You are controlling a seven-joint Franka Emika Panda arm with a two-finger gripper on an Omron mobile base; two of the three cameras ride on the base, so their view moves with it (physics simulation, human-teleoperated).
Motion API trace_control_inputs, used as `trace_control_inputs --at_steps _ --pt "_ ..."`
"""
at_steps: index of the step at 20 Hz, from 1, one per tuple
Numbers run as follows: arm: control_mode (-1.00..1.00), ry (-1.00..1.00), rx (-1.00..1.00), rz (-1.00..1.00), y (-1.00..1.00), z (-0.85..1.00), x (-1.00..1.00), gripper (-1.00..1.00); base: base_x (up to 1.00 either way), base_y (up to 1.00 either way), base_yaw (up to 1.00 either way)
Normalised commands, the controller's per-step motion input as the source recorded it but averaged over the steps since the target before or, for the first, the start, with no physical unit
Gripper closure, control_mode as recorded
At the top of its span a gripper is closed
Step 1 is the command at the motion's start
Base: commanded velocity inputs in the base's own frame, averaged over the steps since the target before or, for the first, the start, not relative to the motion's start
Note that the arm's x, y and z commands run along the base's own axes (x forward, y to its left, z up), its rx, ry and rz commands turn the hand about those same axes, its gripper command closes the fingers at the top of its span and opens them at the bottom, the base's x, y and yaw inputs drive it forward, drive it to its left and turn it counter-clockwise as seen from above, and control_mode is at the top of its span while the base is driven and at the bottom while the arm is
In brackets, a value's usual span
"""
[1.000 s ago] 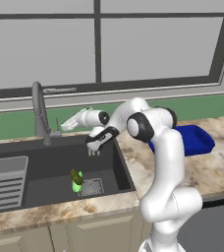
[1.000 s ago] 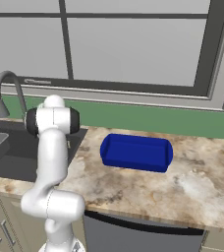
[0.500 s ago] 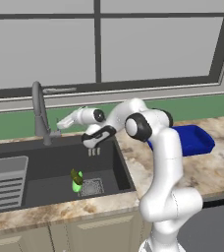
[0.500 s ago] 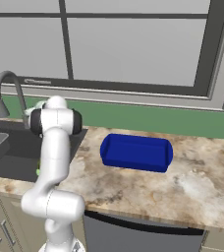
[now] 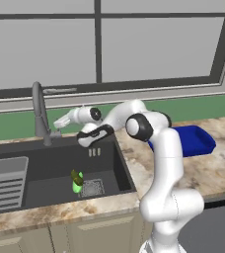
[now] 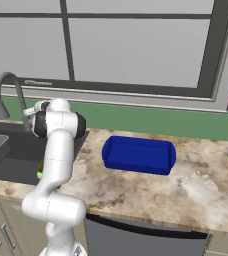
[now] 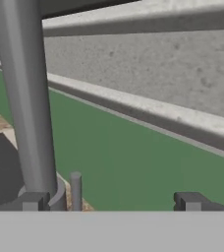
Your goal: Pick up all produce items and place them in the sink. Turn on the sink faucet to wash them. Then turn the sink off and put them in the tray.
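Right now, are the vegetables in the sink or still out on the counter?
In the sink: both vegetables lie on the basin floor beside the drain grate.

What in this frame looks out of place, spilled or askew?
Nothing stands out. Both produce items lie together in the sink by the drain grate, the tray sits flat on the counter, and the open gripper is beside the faucet.

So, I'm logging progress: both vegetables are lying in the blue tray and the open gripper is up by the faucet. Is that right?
Not quite. The two vegetables lie in the sink beside the drain grate, as the left base view shows; the blue tray holds nothing. The rest stands: the open gripper is up by the faucet.
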Motion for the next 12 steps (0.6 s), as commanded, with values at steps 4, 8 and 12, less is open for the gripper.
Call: trace_control_inputs --at_steps 4,8,12 --pt "-1.0 0.01 0.0 0.0 0.08 -0.06 0.05 -1.0 0.0 0.0 0.0" --pt "-1.0 0.02 0.0 0.0 0.15 -0.16 0.07 -1.0 0.0 0.0 0.0" --pt "-1.0 0.0 0.0 0.0 0.15 -0.18 0.02 -1.0 0.0 0.0 0.0"
